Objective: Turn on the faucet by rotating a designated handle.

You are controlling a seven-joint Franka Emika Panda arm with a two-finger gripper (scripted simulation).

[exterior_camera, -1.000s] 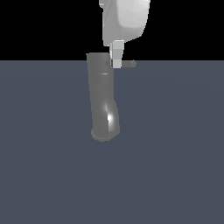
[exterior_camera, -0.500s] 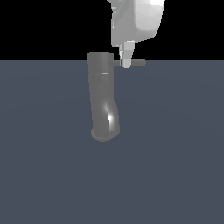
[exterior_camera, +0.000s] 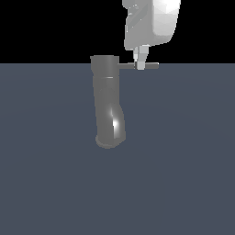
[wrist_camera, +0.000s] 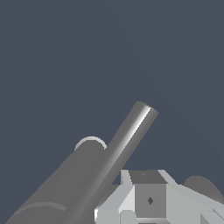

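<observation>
Gripper (exterior_camera: pixel 141 62) hangs over handle (exterior_camera: pixel 139 66) partway along rod; finger spread unreadable. Risk: contact near faucet (exterior_camera: pixel 106 101) body gives short lever, finger slides off rod end.

- The faucet (exterior_camera: pixel 108 101) is a tall glossy grey cylinder with a flat round top, standing upright and bending slightly near its rounded lower end (a bright highlight marks the bend).
- The handle (exterior_camera: pixel 148 66), a slim grey rod, juts level from the cylinder's top toward the exterior view's right.

end effector (exterior_camera: pixel 141 62) jaw gap hidden, arm cropped
</observation>
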